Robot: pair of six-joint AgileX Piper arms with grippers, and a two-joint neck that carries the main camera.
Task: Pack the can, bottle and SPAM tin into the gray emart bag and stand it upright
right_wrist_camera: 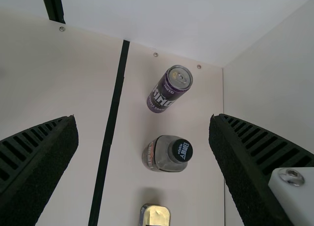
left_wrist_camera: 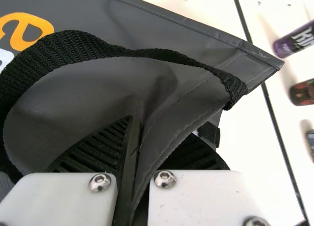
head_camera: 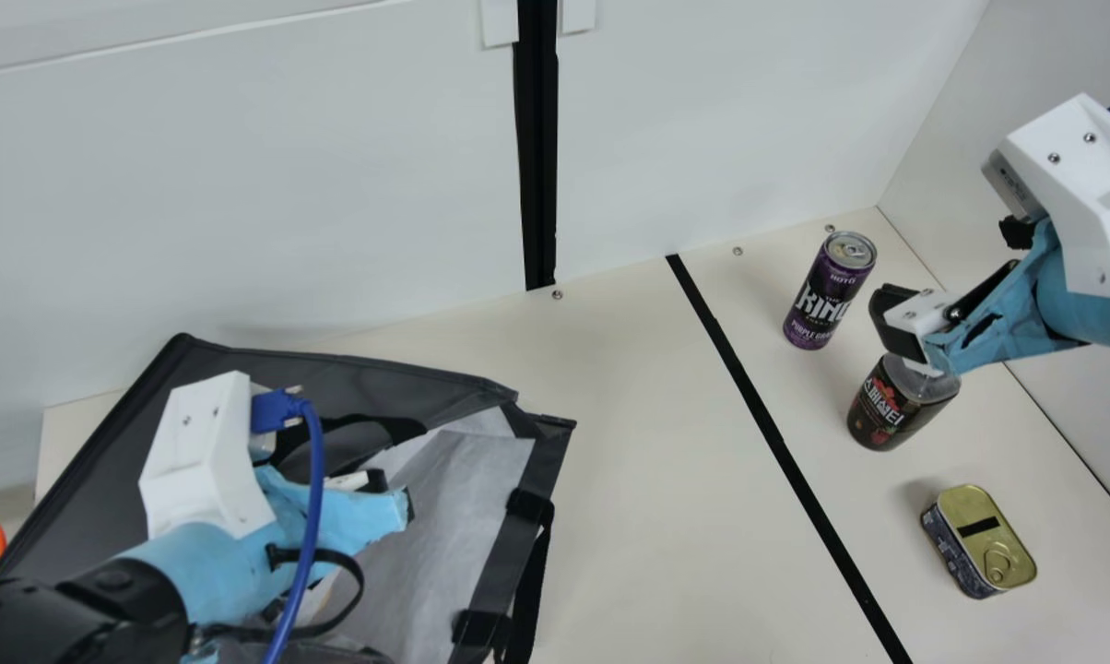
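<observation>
- At left, the bag's [head_camera: 315, 378] edge is pinched by the left hand [head_camera: 409, 507].
- The right hand [head_camera: 898, 323] is held wide open, empty, above the bottle [head_camera: 894, 410].
- At right, the can [head_camera: 827, 293] is placed farthest, the SPAM tin [head_camera: 979, 539] nearest.

Black ribbed-fingered left gripper [head_camera: 407, 507] closed on the gray fabric bag [head_camera: 380, 380], matching black right gripper [head_camera: 898, 325] spread wide, well apart from it

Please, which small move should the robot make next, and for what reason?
Perhaps ease the right end effector toward the standing bottle: its fingers are spread, with the bottle showing between them, while the left end effector pinches the gray bag.
</observation>
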